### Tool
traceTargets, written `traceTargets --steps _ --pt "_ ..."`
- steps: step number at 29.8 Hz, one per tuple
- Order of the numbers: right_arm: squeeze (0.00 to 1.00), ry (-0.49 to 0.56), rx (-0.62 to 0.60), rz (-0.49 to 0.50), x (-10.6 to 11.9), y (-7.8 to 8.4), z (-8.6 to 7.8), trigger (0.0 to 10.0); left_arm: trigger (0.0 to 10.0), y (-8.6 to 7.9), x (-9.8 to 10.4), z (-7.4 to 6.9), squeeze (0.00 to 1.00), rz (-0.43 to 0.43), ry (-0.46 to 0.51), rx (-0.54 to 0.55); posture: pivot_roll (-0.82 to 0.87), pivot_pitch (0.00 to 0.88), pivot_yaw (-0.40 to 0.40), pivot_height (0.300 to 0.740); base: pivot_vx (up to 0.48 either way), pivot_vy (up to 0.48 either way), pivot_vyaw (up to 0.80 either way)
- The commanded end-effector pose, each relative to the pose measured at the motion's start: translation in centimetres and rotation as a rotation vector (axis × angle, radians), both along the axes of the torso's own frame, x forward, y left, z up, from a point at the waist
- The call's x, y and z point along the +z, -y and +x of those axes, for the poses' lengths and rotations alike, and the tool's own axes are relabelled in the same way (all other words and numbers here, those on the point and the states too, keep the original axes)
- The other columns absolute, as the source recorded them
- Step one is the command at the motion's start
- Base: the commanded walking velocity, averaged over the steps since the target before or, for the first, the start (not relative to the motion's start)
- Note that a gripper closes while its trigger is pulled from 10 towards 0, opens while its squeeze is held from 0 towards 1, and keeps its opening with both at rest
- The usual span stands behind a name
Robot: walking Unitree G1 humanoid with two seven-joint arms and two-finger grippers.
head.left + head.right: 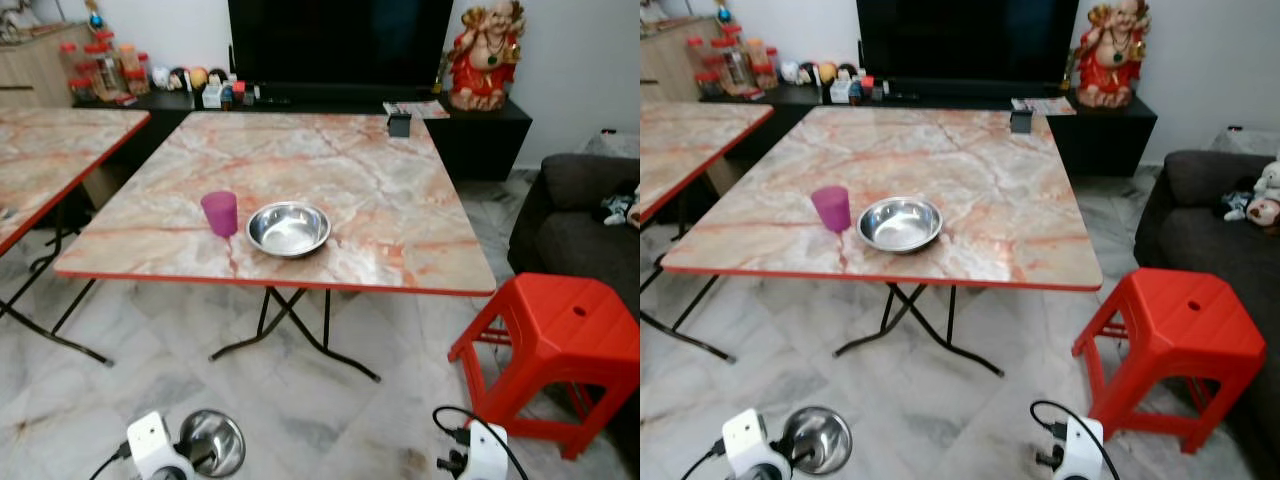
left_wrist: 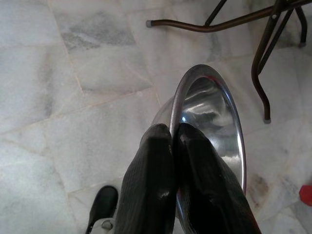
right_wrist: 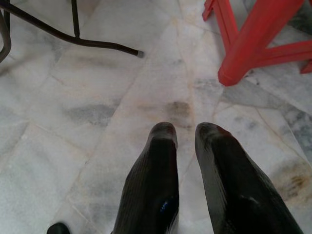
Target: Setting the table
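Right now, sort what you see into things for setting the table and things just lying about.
For the job:
- table
- bowl on the table
- purple cup beside that bowl
- second bowl, its rim pinched in the left gripper, low over the floor
- right gripper, holding nothing

Lying about:
- red stool
- statue
- jars
- sofa
- second table

The right gripper (image 3: 183, 134) of two long, glossy black fingers points down over a pale grey-veined marble tile floor (image 3: 97, 97), its fingers a little apart with nothing between them. Beyond the fingertips lies a brownish stain (smudged, on a tile joint) (image 3: 178, 108). A thin dark metal table leg (image 3: 83, 41) ends in a capped foot, and the bright red plastic stool (image 3: 253, 41) stands near it.
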State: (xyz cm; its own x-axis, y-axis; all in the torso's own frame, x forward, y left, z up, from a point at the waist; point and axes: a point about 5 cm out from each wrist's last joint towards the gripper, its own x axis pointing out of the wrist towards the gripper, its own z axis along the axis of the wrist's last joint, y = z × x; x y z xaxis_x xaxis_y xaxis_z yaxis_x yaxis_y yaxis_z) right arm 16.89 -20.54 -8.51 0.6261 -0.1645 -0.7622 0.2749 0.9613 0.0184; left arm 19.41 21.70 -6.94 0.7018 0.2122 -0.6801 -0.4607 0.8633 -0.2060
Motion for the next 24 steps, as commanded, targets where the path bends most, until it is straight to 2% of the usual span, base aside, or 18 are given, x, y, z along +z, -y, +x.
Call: traceTargets --steps 1,14,24 --pt "0.00 0.015 -0.008 0.004 0.20 -0.12 0.47 10.0 10.0 -0.16 0.21 0.39 0.00 0.012 0.000 -0.014 -0.04 0.000 -0.024 0.740 0.405 0.000 0.00" --pt "0.00 0.018 -0.007 0.003 0.24 -0.11 0.55 10.0 10.0 0.10 0.30 0.61 0.00 0.020 0.007 -0.045 -0.04 0.000 -0.023 0.740 0.398 0.000 0.00" --pt "0.00 0.020 -0.005 0.006 0.28 -0.18 0.68 10.0 10.0 0.69 0.51 1.11 0.00 0.033 0.022 -0.104 -0.04 0.000 -0.024 0.740 0.000 0.000 0.00"
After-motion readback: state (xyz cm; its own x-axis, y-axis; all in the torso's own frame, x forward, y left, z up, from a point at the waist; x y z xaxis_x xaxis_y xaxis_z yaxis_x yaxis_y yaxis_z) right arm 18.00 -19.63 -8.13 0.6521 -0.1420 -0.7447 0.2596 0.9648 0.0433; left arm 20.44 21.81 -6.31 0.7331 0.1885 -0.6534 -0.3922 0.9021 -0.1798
